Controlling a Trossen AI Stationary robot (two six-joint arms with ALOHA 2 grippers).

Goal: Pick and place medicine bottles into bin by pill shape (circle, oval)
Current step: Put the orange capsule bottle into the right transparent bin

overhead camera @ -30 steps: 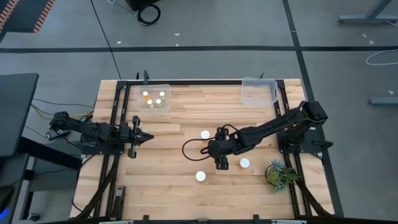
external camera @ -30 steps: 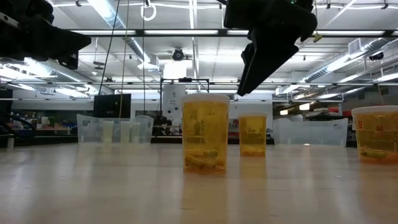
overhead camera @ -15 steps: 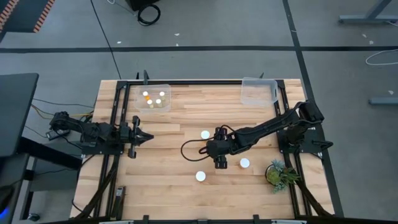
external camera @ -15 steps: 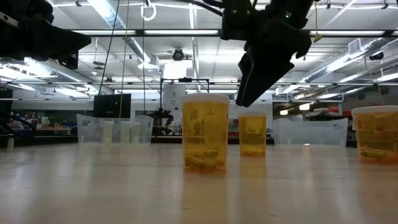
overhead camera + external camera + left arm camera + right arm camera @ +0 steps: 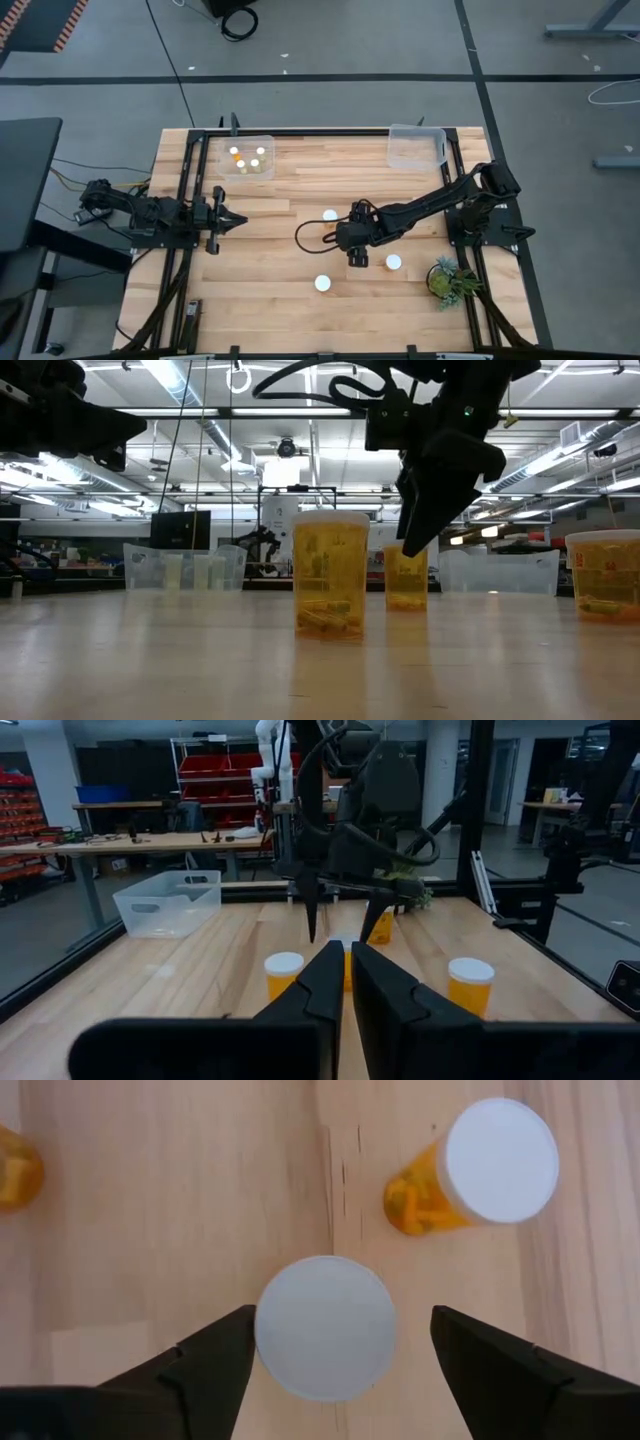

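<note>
Right gripper (image 5: pixel 425 510) lower, over bottle (image 5: pixel 325 1342)

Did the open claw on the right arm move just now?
Yes. In the low view, the right gripper has come down: its tips now hang beside the far bottle, where before they were above its cap.

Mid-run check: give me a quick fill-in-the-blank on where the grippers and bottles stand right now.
1. The right gripper hangs directly above a bottle with its fingers ____.
2. The left gripper, waiting at the table's left side, has its fingers ____.
3. The left bin holds bottles; the right bin holds ____.

Missing words: open; shut; none
</note>
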